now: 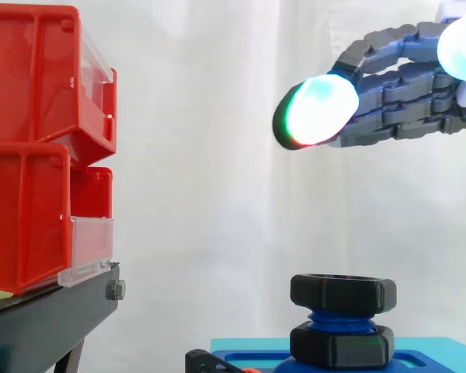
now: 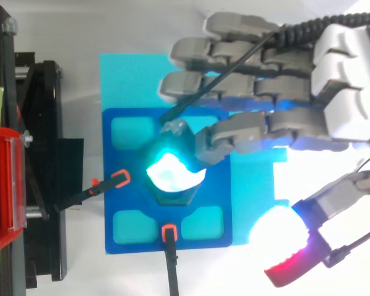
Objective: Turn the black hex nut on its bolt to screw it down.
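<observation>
Two black hex nuts sit on a blue threaded bolt: the upper nut near the bolt's top, the lower nut down by the base. The bolt stands on a blue fixture plate. My hand hovers well above the upper nut, its fingers stretched out almost straight to the left, touching nothing. One glowing fingertip points left over the bolt. From above, the fingers cover part of the nut, and a fingertip glows cyan above it. The thumb is spread away toward the front.
Red bins are stacked on a black stand at the left. Black clamps with orange tips hold the fixture plate at its left and front edges. A light blue sheet lies under the plate.
</observation>
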